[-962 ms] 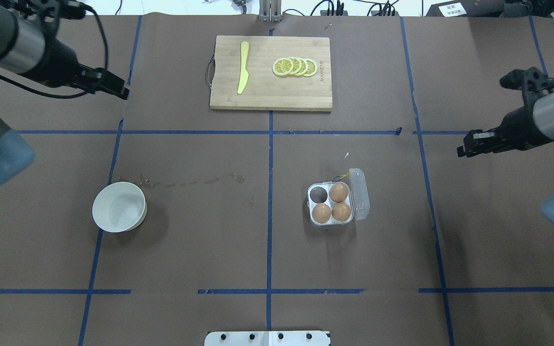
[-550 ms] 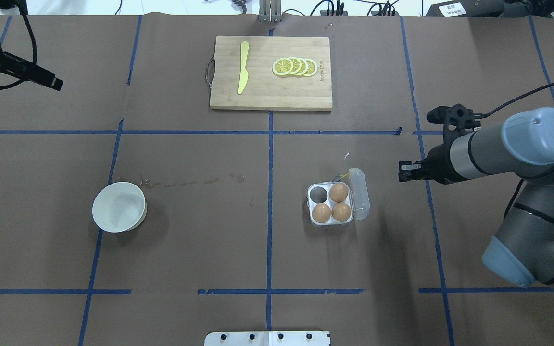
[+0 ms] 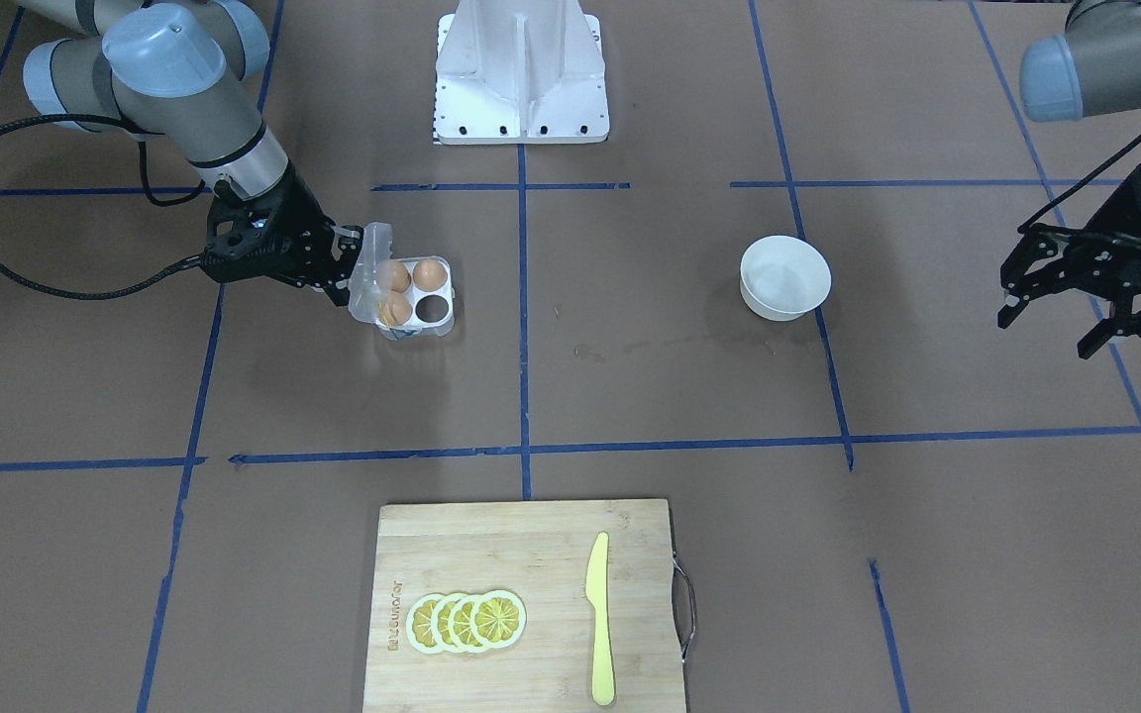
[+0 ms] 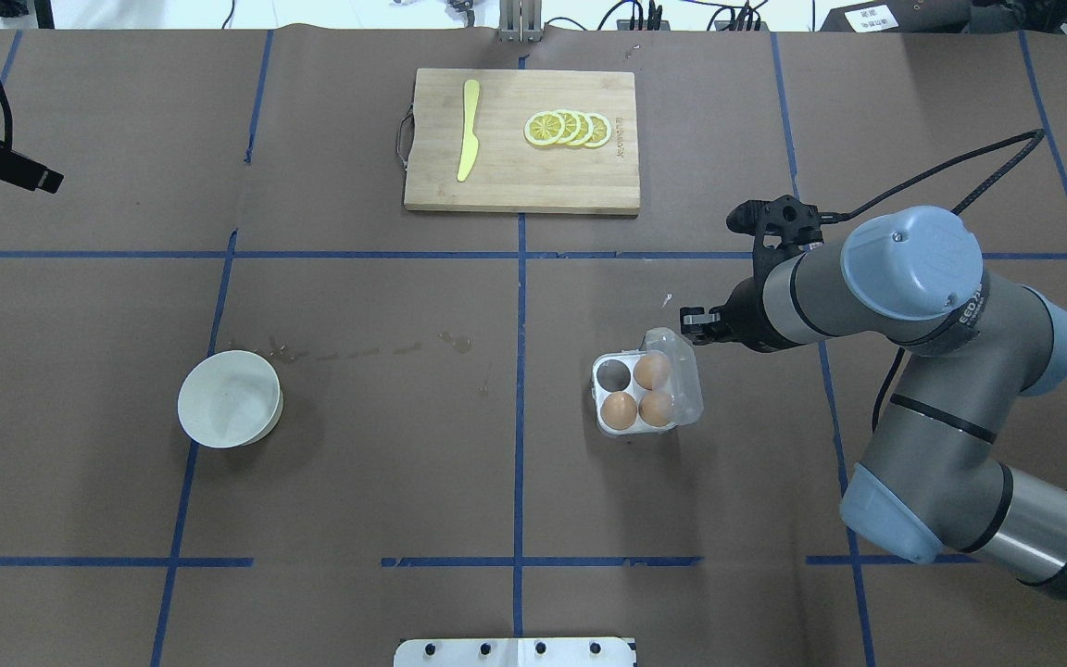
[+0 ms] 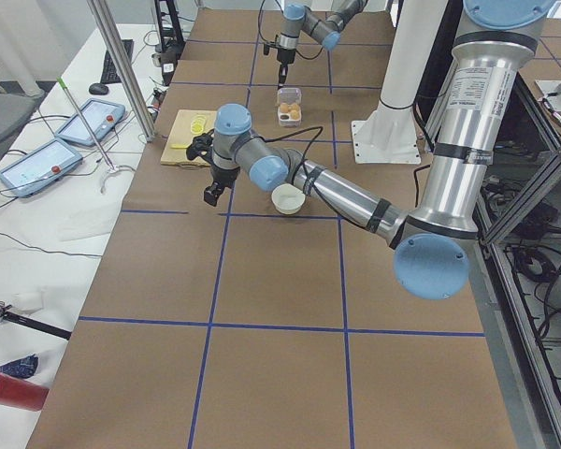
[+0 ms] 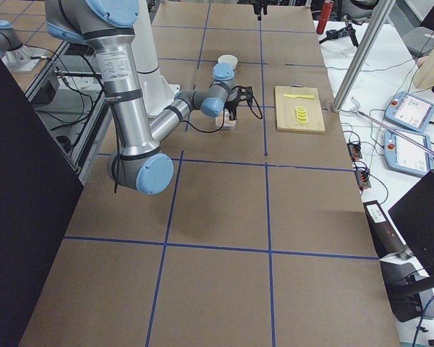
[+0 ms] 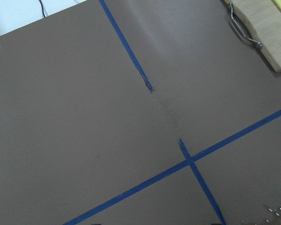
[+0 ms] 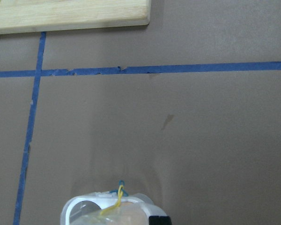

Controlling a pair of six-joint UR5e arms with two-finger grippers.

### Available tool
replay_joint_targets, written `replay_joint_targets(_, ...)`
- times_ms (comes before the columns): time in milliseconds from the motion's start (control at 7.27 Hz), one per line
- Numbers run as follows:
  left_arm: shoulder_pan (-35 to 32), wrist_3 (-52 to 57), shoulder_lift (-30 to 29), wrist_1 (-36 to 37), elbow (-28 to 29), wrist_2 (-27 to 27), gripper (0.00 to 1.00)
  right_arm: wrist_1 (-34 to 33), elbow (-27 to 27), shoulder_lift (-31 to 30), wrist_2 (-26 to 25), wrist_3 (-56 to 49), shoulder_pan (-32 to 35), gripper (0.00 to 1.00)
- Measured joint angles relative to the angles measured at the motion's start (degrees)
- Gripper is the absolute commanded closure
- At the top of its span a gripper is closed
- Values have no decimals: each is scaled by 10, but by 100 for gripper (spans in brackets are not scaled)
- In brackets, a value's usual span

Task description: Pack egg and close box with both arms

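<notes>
The clear egg carton (image 4: 600, 396) sits right of the table's middle and holds three tan eggs (image 4: 652, 371); its far-left cell (image 4: 614, 372) is empty. The hinged lid (image 4: 687, 357) stands tilted up over the right-hand eggs. My right gripper (image 4: 689, 322) looks shut, and its tip touches the lid's outer side; it also shows in the front view (image 3: 341, 275). The right wrist view shows the carton's edge with yellow string (image 8: 118, 199). My left gripper (image 3: 1046, 335) is open and empty, far out at the table's left side (image 4: 47, 179).
A round white bowl (image 4: 229, 398) stands left of centre and looks empty. A wooden cutting board (image 4: 521, 176) at the back holds lemon slices (image 4: 568, 129) and a yellow knife (image 4: 469, 130). The white metal base (image 3: 521, 74) is at the robot's edge.
My right arm has swung in from the right to the carton, and the lid has gone from standing open beside the eggs to tilted over the right-hand ones. My left gripper has drawn back to the left.
</notes>
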Motion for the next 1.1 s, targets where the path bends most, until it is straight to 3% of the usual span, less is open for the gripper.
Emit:
replay_joint_targets(688, -4, 2, 4, 0, -2, 0, 17, -5, 23, -10, 11, 13, 6, 100)
replay_joint_targets(1100, -34, 37, 15, 1, 9, 0, 17, -7, 29, -76, 114, -68, 117, 100)
